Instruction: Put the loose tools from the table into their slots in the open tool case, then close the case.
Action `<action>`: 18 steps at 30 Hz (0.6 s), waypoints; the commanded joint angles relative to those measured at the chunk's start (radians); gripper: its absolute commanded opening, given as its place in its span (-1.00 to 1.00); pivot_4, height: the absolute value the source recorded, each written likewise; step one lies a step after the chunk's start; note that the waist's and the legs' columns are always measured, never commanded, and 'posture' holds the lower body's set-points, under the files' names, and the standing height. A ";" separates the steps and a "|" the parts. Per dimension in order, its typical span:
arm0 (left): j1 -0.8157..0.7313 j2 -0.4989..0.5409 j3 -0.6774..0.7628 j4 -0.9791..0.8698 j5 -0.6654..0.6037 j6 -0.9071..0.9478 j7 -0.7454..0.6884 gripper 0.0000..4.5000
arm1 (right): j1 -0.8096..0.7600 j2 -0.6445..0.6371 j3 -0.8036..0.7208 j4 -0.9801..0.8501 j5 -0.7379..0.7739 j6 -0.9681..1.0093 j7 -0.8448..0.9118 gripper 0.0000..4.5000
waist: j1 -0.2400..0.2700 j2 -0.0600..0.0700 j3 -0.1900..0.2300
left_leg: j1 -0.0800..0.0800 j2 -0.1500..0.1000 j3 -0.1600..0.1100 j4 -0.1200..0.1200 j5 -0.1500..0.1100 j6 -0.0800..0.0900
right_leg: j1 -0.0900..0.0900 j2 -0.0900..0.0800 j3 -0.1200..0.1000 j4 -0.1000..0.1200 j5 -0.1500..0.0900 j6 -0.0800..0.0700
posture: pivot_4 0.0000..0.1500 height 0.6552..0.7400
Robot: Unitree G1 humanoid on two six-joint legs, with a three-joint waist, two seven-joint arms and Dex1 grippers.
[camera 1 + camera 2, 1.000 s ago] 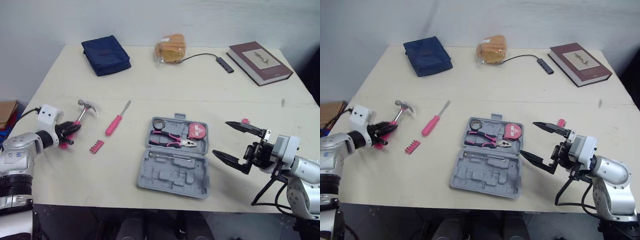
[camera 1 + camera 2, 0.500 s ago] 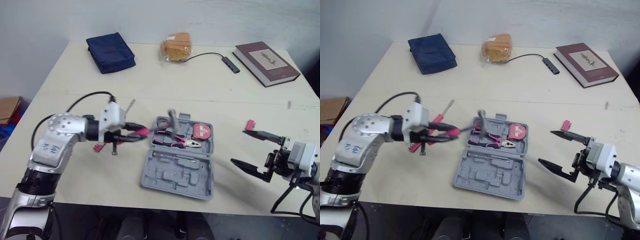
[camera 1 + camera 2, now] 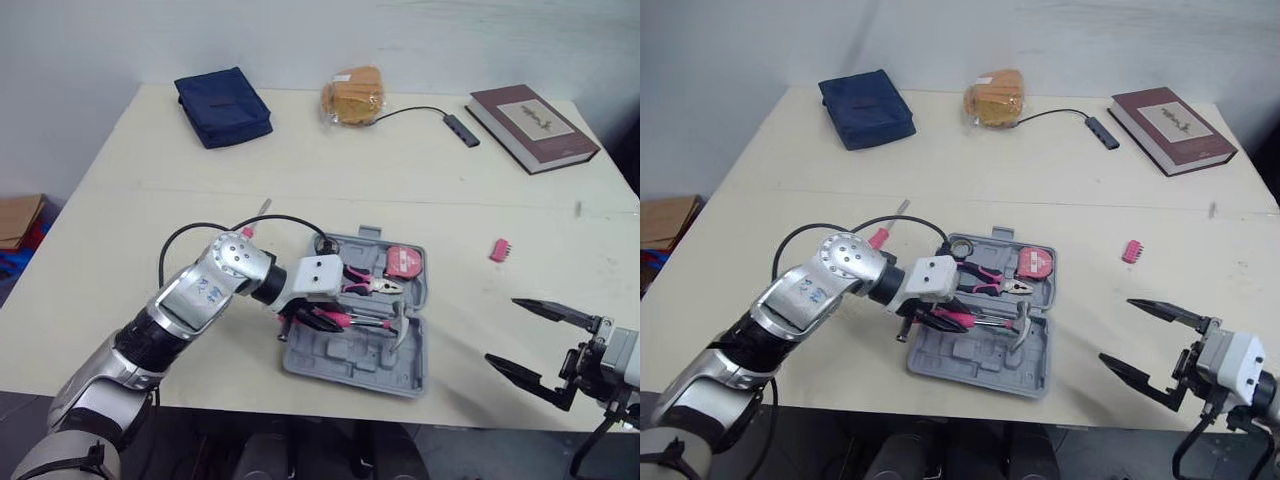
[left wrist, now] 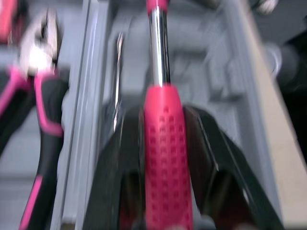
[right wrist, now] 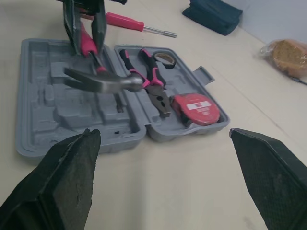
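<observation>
The grey tool case [image 3: 330, 362] lies open at the table's front middle, with pink pliers [image 3: 368, 286], a tape measure [image 3: 406, 262] and a tape roll in its far half. My left gripper [image 3: 315, 318] is shut on the pink handle [image 4: 165, 143] of a hammer, held low over the near half, head [image 5: 103, 82] toward the right. The pink screwdriver [image 3: 878, 235] lies just behind my left arm. A pink bit holder [image 3: 499, 250] lies right of the case. My right gripper [image 3: 530, 340] is open at the front right, apart from everything.
Along the far side lie a blue pouch [image 3: 223, 106], a bagged bread [image 3: 353, 95], a USB hub on a cable [image 3: 460, 128] and a dark red book [image 3: 533, 113]. My left arm's cable loops above the case's left edge.
My left gripper has carried the hammer from left of the case down over its near half. My right gripper has drawn back toward the front right edge.
</observation>
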 commanded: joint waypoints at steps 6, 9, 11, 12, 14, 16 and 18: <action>-0.037 -0.060 -0.064 -0.016 0.048 0.047 0.016 -0.77 | 0.036 0.041 0.023 -0.093 -0.030 -0.003 -0.071 1.00 | -0.004 0.000 0.000 | 0.000 0.000 0.000 0.000 0.000 0.001 | 0.000 0.000 0.000 0.000 0.000 0.000 | 1.00 1.00; -0.046 -0.048 -0.097 -0.020 0.078 0.044 0.003 -0.77 | 0.038 0.048 0.036 -0.107 -0.036 -0.002 -0.089 1.00 | -0.004 0.000 0.000 | 0.001 0.000 0.000 0.000 0.000 0.000 | 0.000 0.000 0.001 0.000 0.000 0.000 | 1.00 1.00; -0.050 -0.045 -0.106 -0.017 0.089 0.041 -0.001 -0.77 | 0.040 0.048 0.038 -0.109 -0.038 -0.002 -0.092 1.00 | -0.004 0.000 0.000 | 0.001 0.000 0.000 0.000 0.000 0.000 | 0.000 0.000 0.001 0.000 0.000 0.000 | 1.00 1.00; -0.051 -0.045 -0.107 -0.016 0.090 0.042 -0.004 -0.77 | 0.042 0.048 0.038 -0.110 -0.038 -0.003 -0.094 1.00 | -0.003 0.000 0.000 | 0.001 0.000 0.000 0.000 0.000 0.000 | 0.000 0.000 0.001 0.000 0.000 0.000 | 1.00 1.00; -0.050 -0.046 -0.106 -0.019 0.090 0.044 -0.009 -0.77 | 0.044 0.048 0.038 -0.113 -0.039 -0.003 -0.097 1.00 | -0.004 0.000 0.000 | 0.001 0.000 0.000 0.000 0.000 0.001 | 0.000 0.000 0.001 0.001 0.000 0.000 | 1.00 1.00; -0.051 -0.055 -0.113 -0.008 0.100 0.040 -0.003 -0.77 | 0.038 0.047 0.044 -0.112 -0.039 0.001 -0.101 1.00 | -0.004 0.000 0.000 | 0.001 0.000 0.000 0.000 0.000 0.001 | 0.000 0.000 0.000 0.001 0.000 0.000 | 1.00 1.00; -0.050 -0.061 -0.116 -0.002 0.109 0.036 0.002 -0.77 | 0.033 0.047 0.050 -0.111 -0.042 0.002 -0.104 1.00 | -0.003 0.000 0.000 | 0.001 0.000 0.000 0.001 0.000 0.001 | 0.000 0.000 0.000 0.001 0.000 0.000 | 1.00 1.00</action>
